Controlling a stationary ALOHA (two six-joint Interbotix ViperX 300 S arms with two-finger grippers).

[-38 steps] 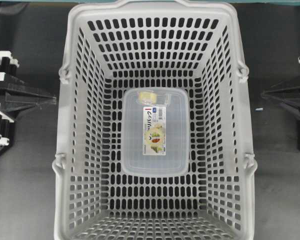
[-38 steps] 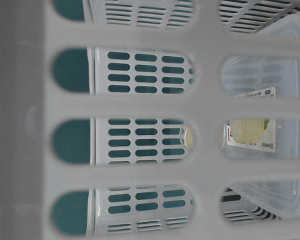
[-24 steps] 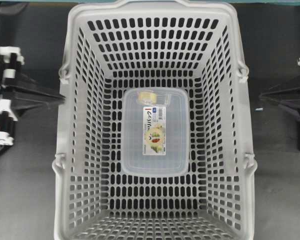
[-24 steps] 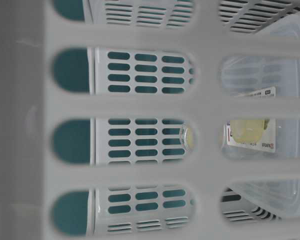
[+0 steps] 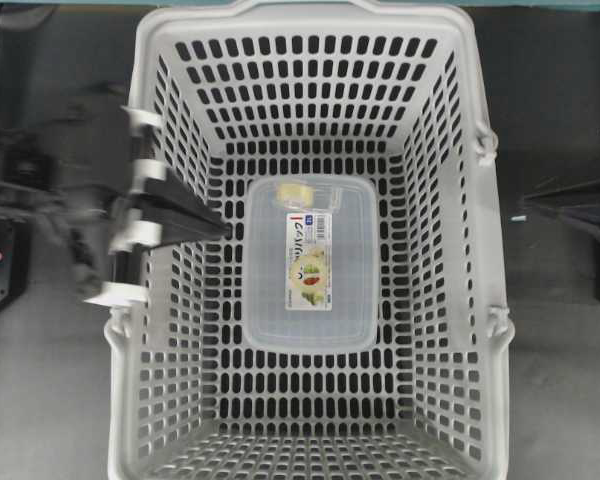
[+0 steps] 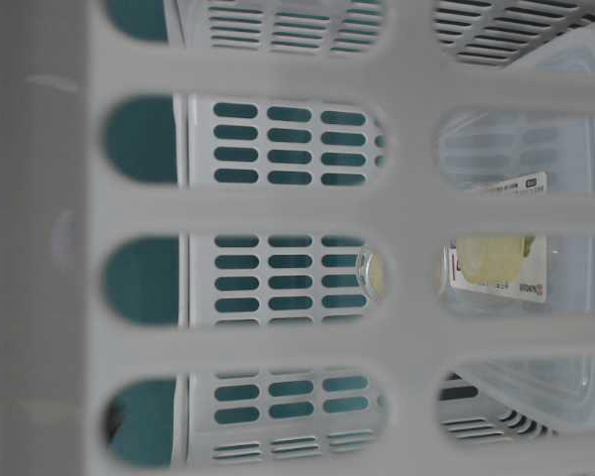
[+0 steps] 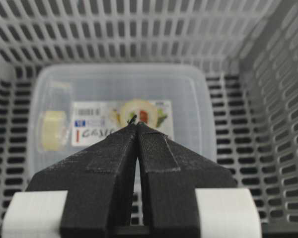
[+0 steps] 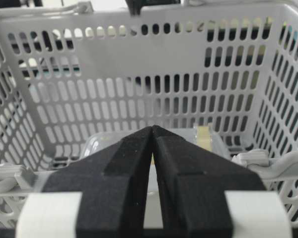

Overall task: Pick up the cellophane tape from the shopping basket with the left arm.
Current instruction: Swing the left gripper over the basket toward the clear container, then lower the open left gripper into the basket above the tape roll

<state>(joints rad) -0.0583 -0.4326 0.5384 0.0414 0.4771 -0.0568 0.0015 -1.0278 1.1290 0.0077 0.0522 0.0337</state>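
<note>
blurred: left arm (image 5: 70,190) | cut off: shopping basket (image 5: 130,330) bottom edge | half-hidden: cellophane tape (image 6: 374,275)

A dark grey table (image 5: 560,400) carries the light grey shopping basket (image 5: 490,300).

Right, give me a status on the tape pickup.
Done: the left gripper is over the shopping basket, inside its left wall. In hand: nothing; it is shut and empty, pointing towards the clear container. Left: open, reach the cellophane tape lying on the container's far end, grasp and lift it. The right gripper, also shut, waits outside.
</note>
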